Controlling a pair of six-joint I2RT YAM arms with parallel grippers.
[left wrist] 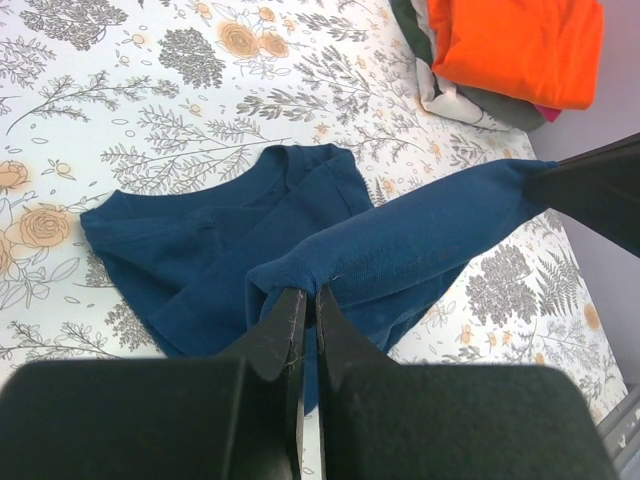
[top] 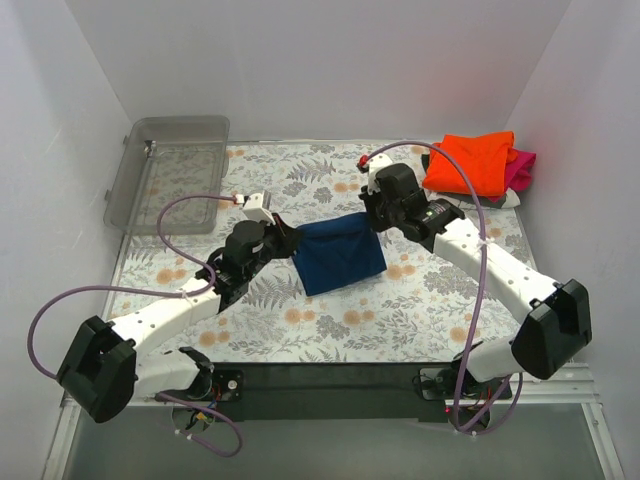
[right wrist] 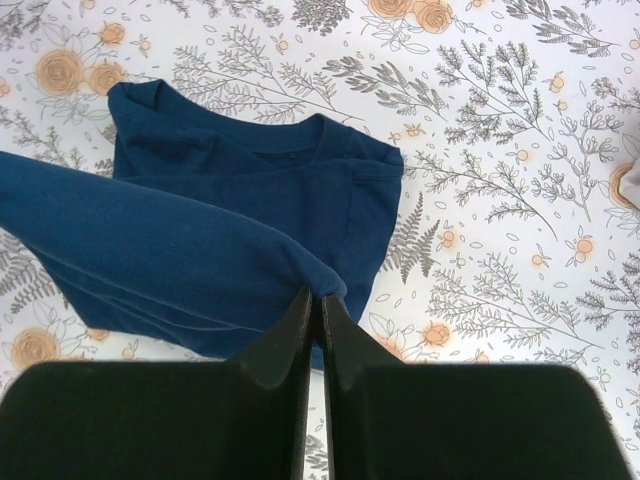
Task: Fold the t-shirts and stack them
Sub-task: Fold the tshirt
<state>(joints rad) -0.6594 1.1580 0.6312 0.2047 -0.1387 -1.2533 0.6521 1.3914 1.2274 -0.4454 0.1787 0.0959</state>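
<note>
A navy blue t-shirt hangs stretched between my two grippers over the middle of the flowered table. My left gripper is shut on its left corner. My right gripper is shut on its right corner. The shirt's lower part with the collar lies on the table below the lifted fold. Its chest print is hidden. A bright orange folded t-shirt tops a stack at the back right, with a magenta one and a greyish one under it.
A clear plastic bin stands at the back left corner. White walls close in the flowered tablecloth on three sides. Purple cables loop over both arms.
</note>
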